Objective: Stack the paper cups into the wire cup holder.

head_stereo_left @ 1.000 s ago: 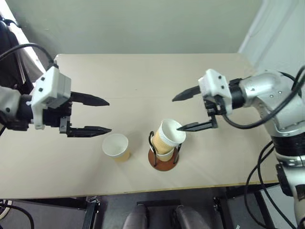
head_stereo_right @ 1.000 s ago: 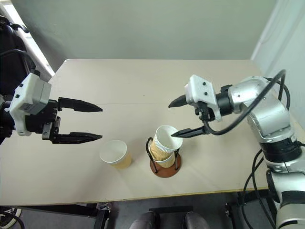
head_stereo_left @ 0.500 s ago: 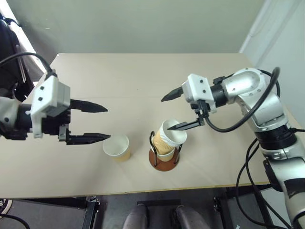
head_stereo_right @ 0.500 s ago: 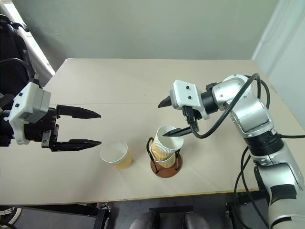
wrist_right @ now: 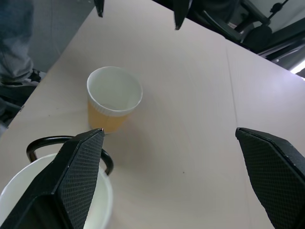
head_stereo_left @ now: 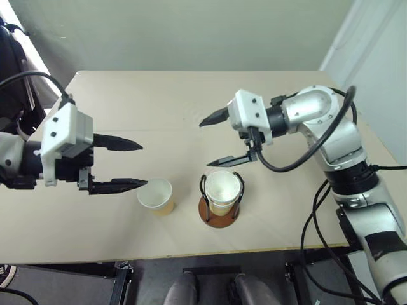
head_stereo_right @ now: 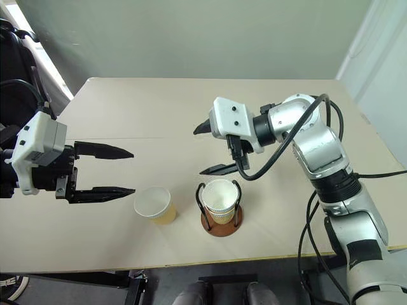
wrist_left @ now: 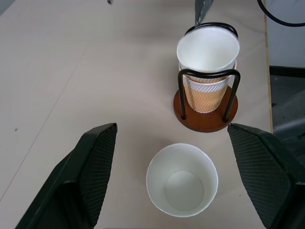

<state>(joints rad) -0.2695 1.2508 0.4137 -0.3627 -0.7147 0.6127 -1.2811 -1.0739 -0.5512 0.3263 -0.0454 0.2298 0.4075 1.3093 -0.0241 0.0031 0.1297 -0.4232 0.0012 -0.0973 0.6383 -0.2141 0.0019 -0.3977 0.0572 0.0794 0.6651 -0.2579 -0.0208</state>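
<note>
Both jaws stood open, empty — the left gripper (head_stereo_left: pixel 137 164) should straddle the loose cup (head_stereo_left: pixel 156 195), close gently, lift toward holder (head_stereo_left: pixel 219 215).

A beige table (head_stereo_left: pixel 191 108) takes up most of the scene. Behind the table stands a plain grey-green wall (head_stereo_left: pixel 184 32). To the table's right hangs a pale curtain or panel (head_stereo_left: pixel 375 70). At the table's left edge sits dark equipment with black cables (head_stereo_left: pixel 13 70). Below the table's near edge lies dark floor (head_stereo_left: pixel 273 279).
</note>
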